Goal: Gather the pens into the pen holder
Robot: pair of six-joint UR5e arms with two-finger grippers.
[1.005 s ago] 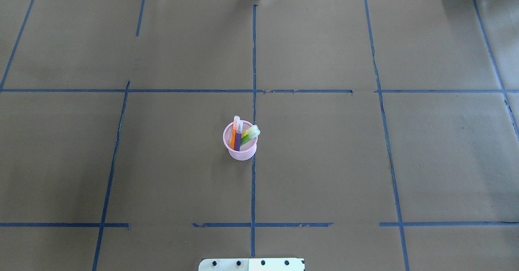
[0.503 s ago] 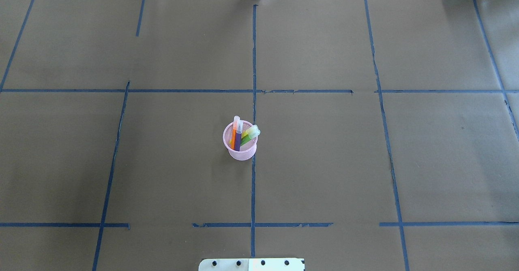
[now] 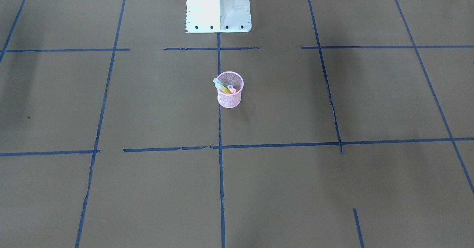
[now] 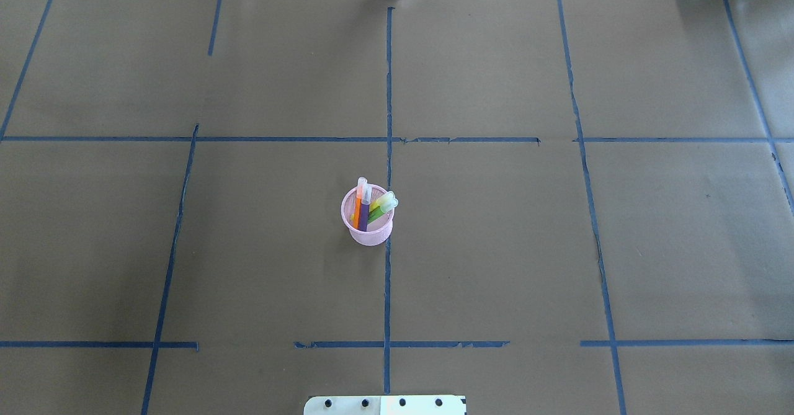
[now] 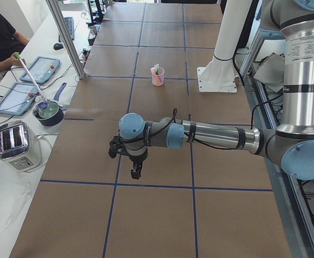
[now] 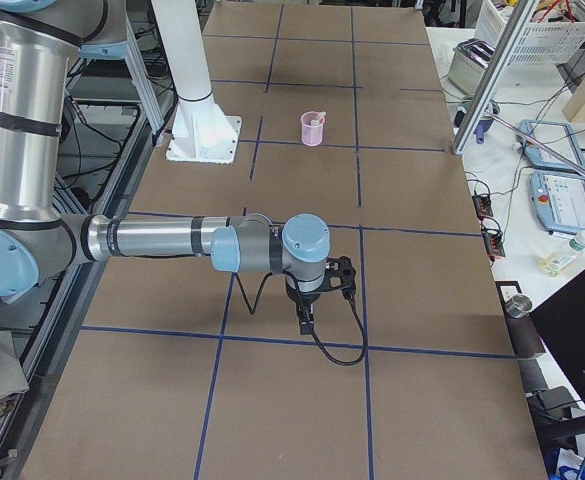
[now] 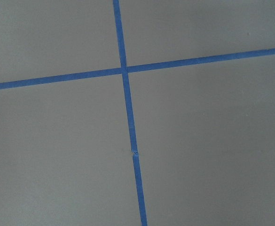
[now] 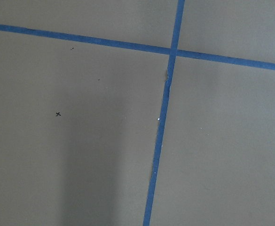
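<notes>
left gripper (image 5: 136, 173) and right gripper (image 6: 306, 324) hang over the table (image 4: 496, 247) towards its opposite ends, well apart from the work; whether either is parted or closed cannot be told from the side views. the pen holder (image 4: 370, 229) stands upright at mid-table, with the orange pen (image 4: 358, 207), purple pen, yellow pen and green pen (image 4: 379, 209) leaning inside. judgement: collecting appears complete, with no loose pen visible, and the next move calls only for staying clear of the cup.

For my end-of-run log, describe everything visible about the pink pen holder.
The pen holder is a round, slightly tapered cup of pink wire mesh, upright on the table, its base edge on a blue tape line. The orange pen, purple pen, yellow pen and green pen lean inside, caps up. Nothing else touches it.
</notes>
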